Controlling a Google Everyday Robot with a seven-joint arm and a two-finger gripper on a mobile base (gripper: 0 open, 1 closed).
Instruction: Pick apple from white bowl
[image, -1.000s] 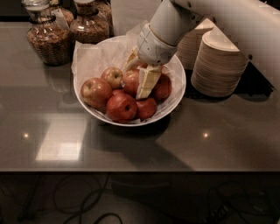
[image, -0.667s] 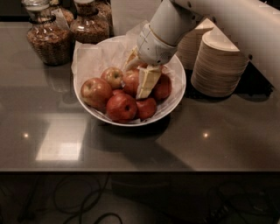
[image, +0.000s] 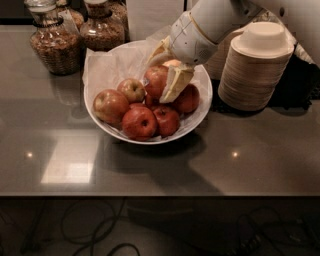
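The white bowl (image: 199, 116), lined with crinkled white paper, stands on the dark counter and holds several apples. The reddish-orange apple (image: 154, 82) sits high at the back of the pile. My gripper (image: 161, 80) comes down from the upper right into the bowl. Its cream fingers (image: 176, 80) stand on either side of this apple and close on it, one on its right, the other behind its top. The apple's far side is hidden by the gripper.
Around it lie a paler yellow-pink apple (image: 132, 89), a larger one (image: 110, 105) at left and darker red apples (image: 139, 122) in front. Stacks of beige disposable bowls (image: 257, 65) stand to the right. Two glass jars (image: 52, 42) stand at back left.
The gripper and the apple between its fingers have risen slightly within the bowl. Some of the other apples have shifted slightly.
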